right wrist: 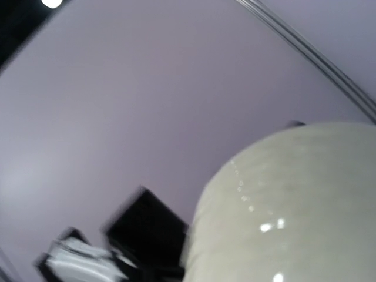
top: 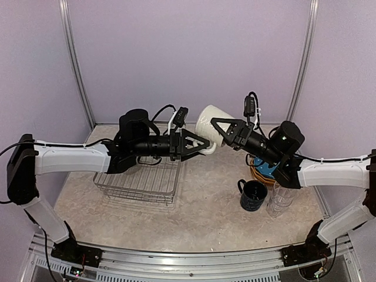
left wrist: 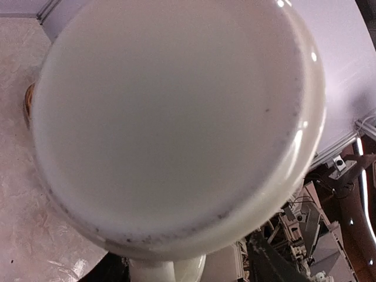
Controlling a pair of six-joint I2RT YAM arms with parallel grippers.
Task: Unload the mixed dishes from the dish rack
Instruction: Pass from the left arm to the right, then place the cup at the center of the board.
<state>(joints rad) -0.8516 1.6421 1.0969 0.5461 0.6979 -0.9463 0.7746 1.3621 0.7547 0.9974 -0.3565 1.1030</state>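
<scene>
Right hand point(top: 217, 133) pinches cream mug point(top: 205, 119) rim midair.

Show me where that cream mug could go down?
Bare tabletop for the cream mug lies between the wire rack and the navy mug, and along the near edge. The right side is crowded: navy mug, glasses and plates stand close together.

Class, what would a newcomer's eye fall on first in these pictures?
A cream mug hangs in mid-air at the centre, between the left pincer and right pincer. The dish rack sits below-left; a navy mug stands at right.
</scene>
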